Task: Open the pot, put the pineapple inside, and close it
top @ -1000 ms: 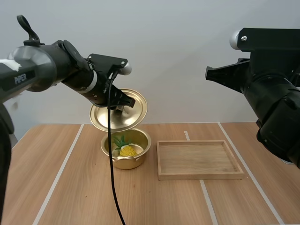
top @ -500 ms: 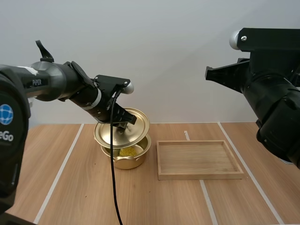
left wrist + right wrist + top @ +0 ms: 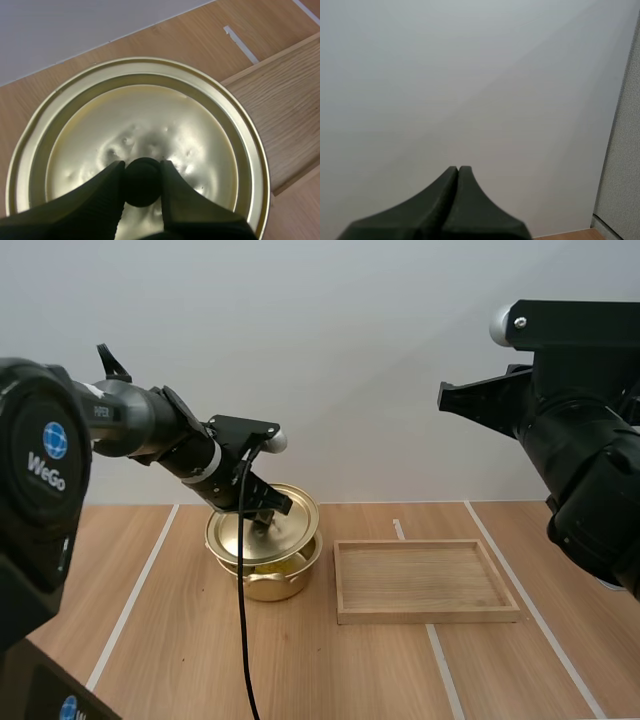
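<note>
A gold pot point(image 3: 268, 580) stands on the table left of the tray. Its gold lid point(image 3: 272, 528) lies tilted over the pot's mouth, lower at the left, with a yellow strip of the pineapple point(image 3: 283, 562) showing under the raised right edge. My left gripper point(image 3: 264, 522) is shut on the lid's black knob point(image 3: 142, 181), and the lid point(image 3: 150, 125) spreads out beneath the fingers. My right gripper point(image 3: 458, 169) is shut on nothing and points at a blank wall. The right arm point(image 3: 580, 440) is held high at the right.
A shallow wooden tray point(image 3: 425, 581) lies just right of the pot, its corner point(image 3: 280, 100) close beside the lid. White tape lines run across the wooden table point(image 3: 150, 660).
My left gripper has carried the lid down from a steep tilt above the pot to lie over its mouth. The pineapple is now mostly covered. The right arm has not moved.
</note>
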